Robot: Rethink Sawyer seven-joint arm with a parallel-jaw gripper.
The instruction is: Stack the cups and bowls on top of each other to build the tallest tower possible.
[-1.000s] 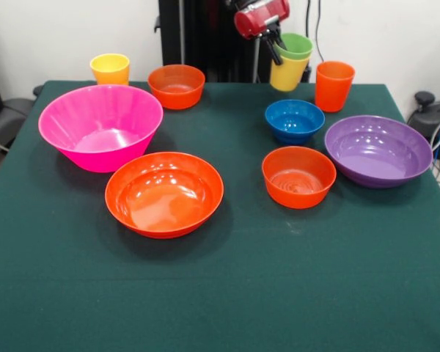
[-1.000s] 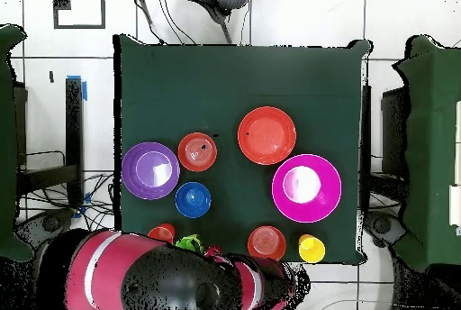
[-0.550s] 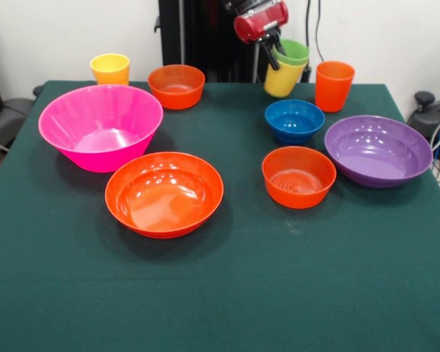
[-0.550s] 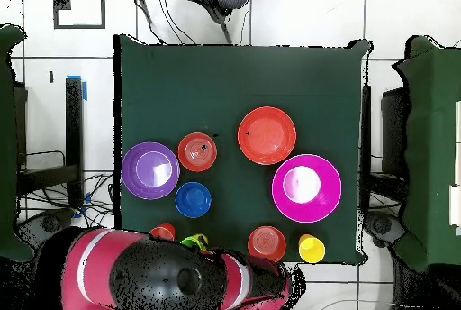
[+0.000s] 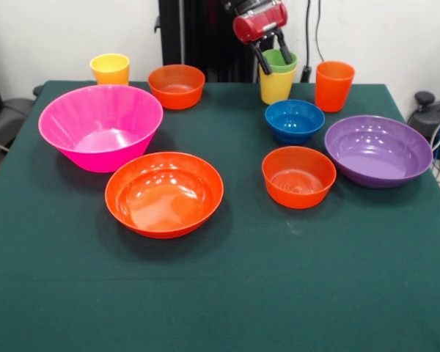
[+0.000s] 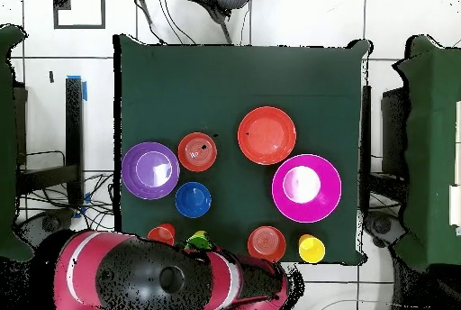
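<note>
The pink bowl point(image 5: 100, 126) sits empty on the surface point(image 5: 227, 293), no tower begun. The pincer point(image 5: 271, 48) is open at the green cup point(image 5: 279, 60), nested in a yellow cup point(image 5: 276, 84); the pair could tip against the orange cup point(image 5: 333, 85)

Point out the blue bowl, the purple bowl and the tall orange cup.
blue bowl point(image 5: 294, 119), front view, on its inner floor.
purple bowl point(image 5: 378, 149), front view, on its inner floor.
tall orange cup point(image 5: 333, 89), front view, on its outer wall.
</note>
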